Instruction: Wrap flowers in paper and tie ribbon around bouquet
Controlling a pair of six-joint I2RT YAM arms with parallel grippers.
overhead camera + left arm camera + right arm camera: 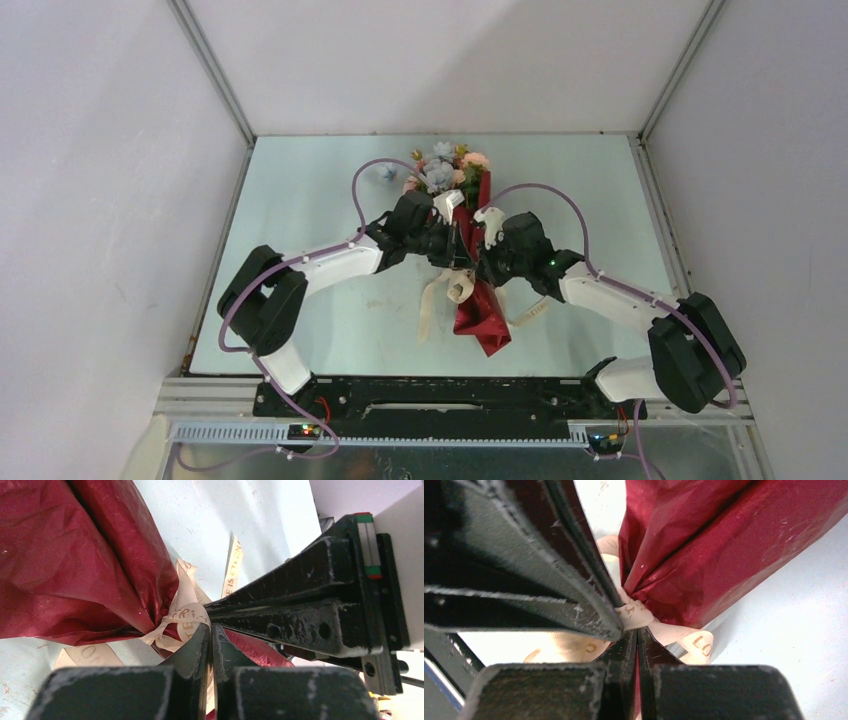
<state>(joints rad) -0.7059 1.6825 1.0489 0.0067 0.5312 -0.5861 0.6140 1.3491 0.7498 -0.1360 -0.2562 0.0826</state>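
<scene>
Knotted ribbon (182,617) right at left pincer (210,628) and right pincer (637,630) tips

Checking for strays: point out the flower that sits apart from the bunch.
The small pale blue flower left of the bunch, beside the purple cable. The other pink and blue flowers crowd together at the red paper's far end.
</scene>
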